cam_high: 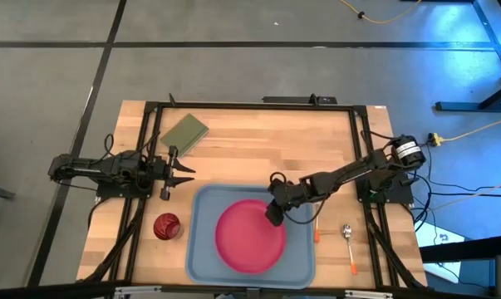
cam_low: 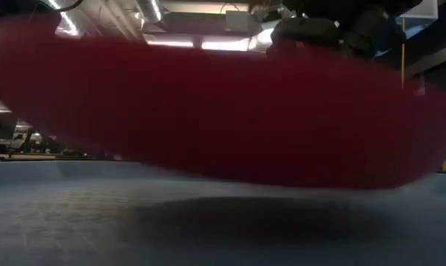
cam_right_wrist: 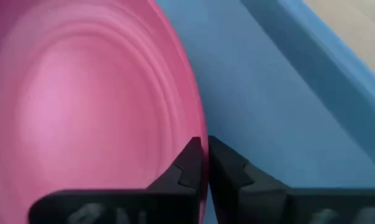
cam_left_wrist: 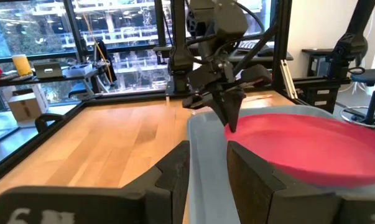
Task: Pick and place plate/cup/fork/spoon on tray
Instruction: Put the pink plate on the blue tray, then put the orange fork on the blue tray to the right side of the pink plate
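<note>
The pink-red plate [cam_high: 248,237] hangs over the light blue tray [cam_high: 202,249]. In the low view its dark underside [cam_low: 223,111] fills the picture, with a shadow on the tray floor [cam_low: 208,222] below. My right gripper [cam_high: 274,215] is shut on the plate's far right rim. My left gripper [cam_high: 180,172] is open and empty beside the tray's far left corner; its fingers show in the left wrist view [cam_left_wrist: 209,168]. The dark red cup [cam_high: 167,226] stands on the table left of the tray. The spoon [cam_high: 348,241] and the fork [cam_high: 316,231] lie right of the tray. My right gripper pinches the plate's rim [cam_right_wrist: 202,134] between its two fingers [cam_right_wrist: 187,165], one over the plate's top face and one on the outer side. It comes slanting down from the table's far right, as the left wrist view [cam_left_wrist: 231,118] shows. The plate hangs tilted, clear of the tray floor.
An olive green pad [cam_high: 184,133] lies at the table's far left. The black frame rails [cam_high: 250,105] run round the wooden table. The tray's raised edge [cam_left_wrist: 206,134] stands just beyond my left gripper's fingers.
</note>
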Action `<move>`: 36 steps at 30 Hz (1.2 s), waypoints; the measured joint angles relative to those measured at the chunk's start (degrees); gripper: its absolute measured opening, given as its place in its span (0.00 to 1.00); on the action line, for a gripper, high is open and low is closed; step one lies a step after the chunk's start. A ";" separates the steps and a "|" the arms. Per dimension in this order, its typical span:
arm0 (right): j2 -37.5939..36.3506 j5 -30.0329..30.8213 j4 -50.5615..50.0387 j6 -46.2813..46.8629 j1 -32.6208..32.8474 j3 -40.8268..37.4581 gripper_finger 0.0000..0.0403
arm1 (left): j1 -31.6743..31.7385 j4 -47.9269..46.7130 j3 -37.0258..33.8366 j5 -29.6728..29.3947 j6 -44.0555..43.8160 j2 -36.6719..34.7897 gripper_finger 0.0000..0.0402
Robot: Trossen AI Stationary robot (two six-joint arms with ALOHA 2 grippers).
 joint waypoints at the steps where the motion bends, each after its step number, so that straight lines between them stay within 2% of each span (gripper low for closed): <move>1: 0.00 -0.02 -0.02 0.18 0.09 0.01 0.08 | 0.02 0.00 0.00 0.00 0.00 0.00 0.25; 6: 0.00 0.00 -2.51 2.73 0.27 0.01 0.13 | 0.00 0.00 0.00 0.00 0.00 -0.01 0.25; 16: -0.11 0.18 -4.24 2.73 0.29 -0.01 0.14 | 0.00 0.00 0.00 0.02 0.00 0.00 0.25; 26: -7.78 12.06 -10.29 2.43 0.37 1.59 0.14 | 0.00 0.00 0.00 0.02 0.00 -0.02 0.25; 31: -11.33 14.87 -23.63 6.39 2.60 4.11 0.14 | 0.02 0.00 0.00 0.02 -0.01 -0.02 0.25; 36: -12.31 16.20 -40.50 23.78 6.99 5.35 0.14 | 0.00 -0.01 0.00 0.01 -0.02 -0.01 0.25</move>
